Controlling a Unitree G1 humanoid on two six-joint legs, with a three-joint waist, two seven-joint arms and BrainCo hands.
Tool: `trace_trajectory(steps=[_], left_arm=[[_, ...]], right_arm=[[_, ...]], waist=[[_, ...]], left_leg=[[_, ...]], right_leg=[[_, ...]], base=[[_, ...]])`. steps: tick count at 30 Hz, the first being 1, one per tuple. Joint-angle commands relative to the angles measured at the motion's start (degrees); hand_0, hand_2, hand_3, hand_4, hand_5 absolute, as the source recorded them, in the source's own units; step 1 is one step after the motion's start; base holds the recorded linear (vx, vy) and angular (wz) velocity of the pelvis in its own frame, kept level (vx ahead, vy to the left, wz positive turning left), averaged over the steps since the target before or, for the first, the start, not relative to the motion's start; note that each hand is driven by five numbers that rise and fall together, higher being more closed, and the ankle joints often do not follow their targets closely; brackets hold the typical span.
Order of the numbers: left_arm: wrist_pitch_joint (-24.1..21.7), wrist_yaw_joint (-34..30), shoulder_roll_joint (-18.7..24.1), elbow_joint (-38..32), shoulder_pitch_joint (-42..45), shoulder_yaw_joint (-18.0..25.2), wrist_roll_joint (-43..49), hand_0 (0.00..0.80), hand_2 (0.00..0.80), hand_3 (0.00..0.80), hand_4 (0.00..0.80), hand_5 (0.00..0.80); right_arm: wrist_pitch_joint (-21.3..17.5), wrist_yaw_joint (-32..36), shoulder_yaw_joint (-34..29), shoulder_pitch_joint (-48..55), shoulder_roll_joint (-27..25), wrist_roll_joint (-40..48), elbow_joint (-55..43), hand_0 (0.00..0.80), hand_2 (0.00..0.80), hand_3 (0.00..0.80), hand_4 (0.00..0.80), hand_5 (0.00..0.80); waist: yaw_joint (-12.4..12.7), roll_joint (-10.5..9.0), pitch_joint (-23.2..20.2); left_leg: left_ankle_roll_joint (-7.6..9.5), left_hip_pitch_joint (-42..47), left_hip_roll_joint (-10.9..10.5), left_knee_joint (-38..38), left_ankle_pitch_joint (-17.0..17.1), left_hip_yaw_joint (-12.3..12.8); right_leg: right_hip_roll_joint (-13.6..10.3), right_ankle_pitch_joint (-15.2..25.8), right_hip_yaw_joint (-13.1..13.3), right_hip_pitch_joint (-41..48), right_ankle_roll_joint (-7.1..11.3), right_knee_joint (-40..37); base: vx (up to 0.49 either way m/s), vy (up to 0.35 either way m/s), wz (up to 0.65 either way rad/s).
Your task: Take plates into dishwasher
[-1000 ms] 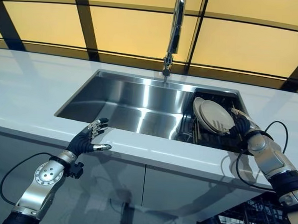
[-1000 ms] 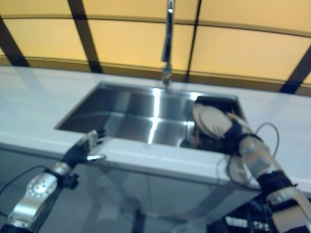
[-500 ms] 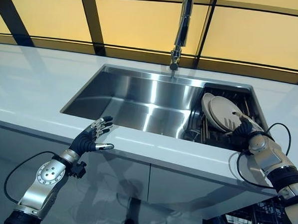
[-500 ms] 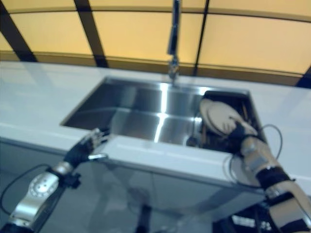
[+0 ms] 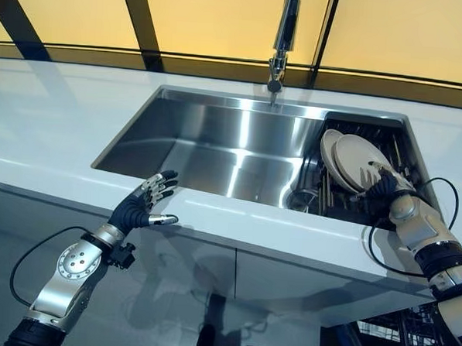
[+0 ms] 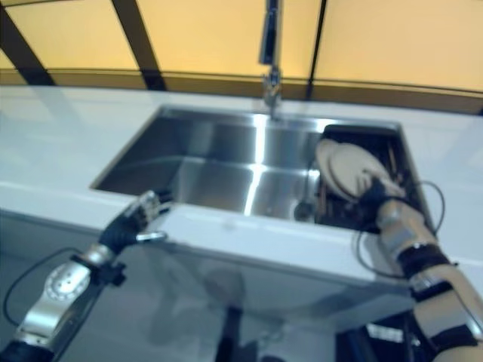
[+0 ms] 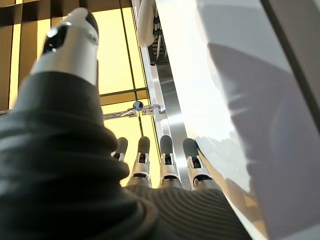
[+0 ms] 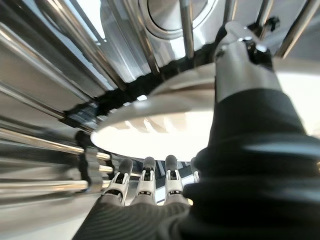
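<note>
Two pale plates stand on edge in a dark wire rack (image 5: 407,147) at the sink's right end. My right hand (image 5: 384,186) is on the front plate (image 5: 351,154). In the right wrist view the plate's rim (image 8: 165,120) runs between the thumb (image 8: 240,65) and the fingers (image 8: 147,180). The second plate (image 5: 327,145) leans just behind the first. My left hand (image 5: 142,207) rests open at the counter's front edge, in front of the sink's left end, fingers (image 7: 167,155) straight and holding nothing.
The steel sink (image 5: 217,141) is set into a white counter (image 5: 55,125), with a tall faucet (image 5: 281,36) at its back. A dark dishwasher rack (image 5: 408,337) shows below the counter at the lower right. Yellow panels stand behind.
The whole view has shifted, so the camera moved. My right hand has moved down and is on the front plate in the rack. My left hand keeps its place at the counter edge.
</note>
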Motion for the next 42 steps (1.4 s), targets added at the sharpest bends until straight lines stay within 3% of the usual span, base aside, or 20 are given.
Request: trace_trajectory(steps=[1, 8, 9, 10, 11, 12, 25, 42], left_arm=[[-3.8, -0.8, 2.3, -4.6, -6.1, -2.4, -3.1, 0.0, 0.0, 0.0, 0.0, 0.0], [-3.8, -1.2, 2.5, -5.5, -6.2, -2.4, -3.4, 0.0, 0.0, 0.0, 0.0, 0.0], [-3.9, -1.4, 2.5, -5.3, -6.3, -2.4, -3.5, 0.0, 0.0, 0.0, 0.0, 0.0], [-3.9, -1.5, 2.4, -5.4, -6.4, -2.5, -3.5, 0.0, 0.0, 0.0, 0.0, 0.0], [-4.0, -1.3, 2.4, -5.4, -6.5, -2.8, -3.4, 0.0, 0.0, 0.0, 0.0, 0.0], [-4.0, -1.3, 2.4, -5.4, -6.5, -2.8, -3.5, 0.0, 0.0, 0.0, 0.0, 0.0], [-4.4, -1.8, 2.6, -5.0, -5.3, -2.7, -4.1, 0.0, 0.0, 0.0, 0.0, 0.0], [-1.6, -3.5, 1.6, -4.6, -1.8, -1.6, -4.3, 0.0, 0.0, 0.0, 0.0, 0.0]], right_arm=[[-1.3, -2.0, 6.3, -6.3, -2.2, -0.1, 1.1, 0.0, 0.0, 0.0, 0.0, 0.0], [-2.1, -1.0, 7.1, -6.7, -2.4, -1.5, 3.5, 0.0, 0.0, 0.0, 0.0, 0.0], [-2.3, -1.1, 7.3, -6.7, -2.4, -2.1, 3.6, 0.135, 0.135, 0.135, 0.135, 0.135], [-2.2, -1.4, 7.6, -7.0, -2.3, -3.0, 3.9, 0.326, 0.326, 0.326, 0.326, 0.326], [-2.8, -1.7, 8.1, -7.2, -2.6, -4.4, 4.3, 0.74, 0.74, 0.74, 0.74, 0.74], [-2.8, -1.7, 8.3, -7.3, -2.6, -4.6, 4.3, 0.8, 0.8, 0.8, 0.8, 0.8], [-2.7, -1.9, 10.6, -7.6, -4.6, -8.8, 1.4, 0.8, 0.8, 0.8, 0.8, 0.8], [-2.8, 0.5, 6.4, -3.3, -7.9, -7.8, -7.1, 0.8, 0.8, 0.8, 0.8, 0.8]], waist=[[1.0, -1.09, 2.1], [1.1, -1.07, 2.2], [1.1, -1.07, 2.2], [1.1, -1.02, 2.2], [1.0, -1.02, 2.2], [1.0, -1.01, 2.3], [0.4, -1.7, 1.2], [-0.8, -4.45, -4.4]], left_leg=[[-0.06, 1.3, 1.2, -0.2, -2.1, 0.9], [0.05, 1.6, 1.0, -0.2, -2.3, 0.8], [0.08, 1.6, 1.0, -0.2, -2.3, 0.9], [0.09, 1.6, 1.0, -0.2, -2.3, 0.9], [0.09, 1.7, 1.0, -0.2, -2.3, 1.0], [0.1, 1.7, 1.0, -0.2, -2.4, 1.0], [0.01, 3.0, 1.3, -0.2, -2.6, 1.5], [-0.32, 7.3, 2.4, -0.2, -4.0, 3.1]], right_leg=[[-4.3, 4.1, 0.6, -3.0, 0.26, 0.6], [-4.5, 4.3, 0.3, -3.1, 0.36, 0.8], [-4.5, 4.3, 0.3, -3.1, 0.37, 0.7], [-4.5, 4.3, 0.3, -3.2, 0.37, 0.7], [-4.5, 4.4, 0.4, -3.2, 0.38, 0.8], [-4.5, 4.4, 0.4, -3.2, 0.38, 0.8], [-4.2, 4.3, 0.8, -2.4, 0.36, 0.5], [-3.6, 3.6, 1.5, 1.5, 0.66, -0.1]], base=[[0.0, 0.0, 0.0], [0.0, -0.002, 0.0], [0.0, 0.0, 0.0], [0.0, 0.0, 0.0], [0.0, 0.0, 0.0], [0.0, 0.0, 0.0], [0.006, 0.003, 0.02], [0.057, 0.022, -0.01]])
